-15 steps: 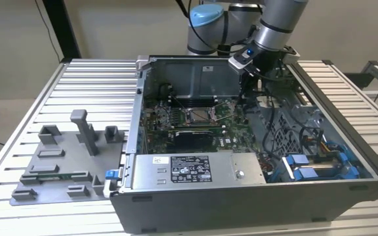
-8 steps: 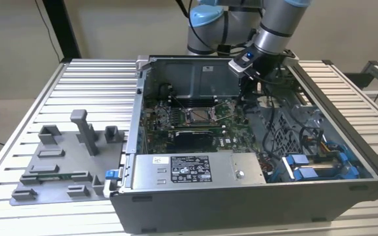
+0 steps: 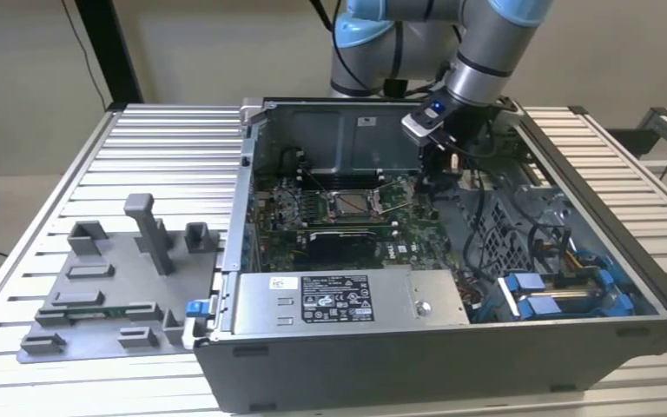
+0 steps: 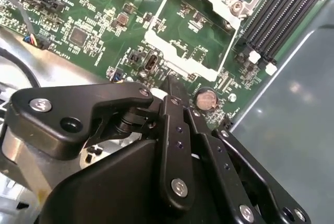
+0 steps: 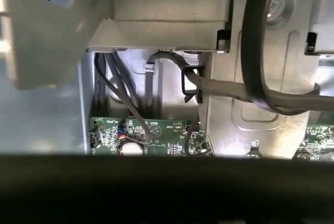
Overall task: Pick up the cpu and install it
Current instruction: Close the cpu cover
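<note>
The hand [image 3: 436, 185] hangs in the case [image 3: 426, 360] just beside the socket [image 3: 346, 206], toward the exterior view's right (wide or narrow, I cannot tell). Whether the socket holds the cpu is unclear.

Robotics lab, slatted aluminium workbench [image 3: 136, 139], opened computer case [image 3: 450, 347], grey fixture blocks [image 3: 102, 295], robot arm [image 3: 490, 43] above

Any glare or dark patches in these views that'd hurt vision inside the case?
Exterior view: even light, motherboard in shade, power supply lid bright. Second wrist view: the black hand is a dark mass in front, with soft glare on the grey panel. First wrist view: a dark band crosses the frame, a pale near shape is out of focus, and the metal bracket glints.
</note>
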`<state>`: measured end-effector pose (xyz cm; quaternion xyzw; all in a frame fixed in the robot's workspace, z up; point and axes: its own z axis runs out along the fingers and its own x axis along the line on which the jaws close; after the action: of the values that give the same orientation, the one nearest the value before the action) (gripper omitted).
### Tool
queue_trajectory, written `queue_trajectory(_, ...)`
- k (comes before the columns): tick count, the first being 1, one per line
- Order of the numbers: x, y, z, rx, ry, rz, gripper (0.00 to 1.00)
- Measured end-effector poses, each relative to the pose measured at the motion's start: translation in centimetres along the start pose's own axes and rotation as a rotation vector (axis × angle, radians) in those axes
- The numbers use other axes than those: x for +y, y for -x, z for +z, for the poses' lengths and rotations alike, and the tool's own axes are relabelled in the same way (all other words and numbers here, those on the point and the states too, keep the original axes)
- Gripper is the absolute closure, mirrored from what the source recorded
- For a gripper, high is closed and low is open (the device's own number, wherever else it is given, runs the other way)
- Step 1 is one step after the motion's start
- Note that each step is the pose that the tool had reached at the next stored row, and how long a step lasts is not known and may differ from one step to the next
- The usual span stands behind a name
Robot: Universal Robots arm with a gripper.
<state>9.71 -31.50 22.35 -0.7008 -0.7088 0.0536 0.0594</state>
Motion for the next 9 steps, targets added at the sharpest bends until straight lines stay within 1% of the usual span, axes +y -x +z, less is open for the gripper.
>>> queue_trajectory(4, 0.08, 0.15, 0.51, 0.0001, -0.0125, 0.0, 1.0)
queue_trajectory(5, 0.09, 0.18, 0.57, 0.0001, -0.018, 0.0, 1.0)
queue_trajectory(9, 0.13, 0.23, 0.6, 0.0006, -0.0483, 0.0, 1.0)
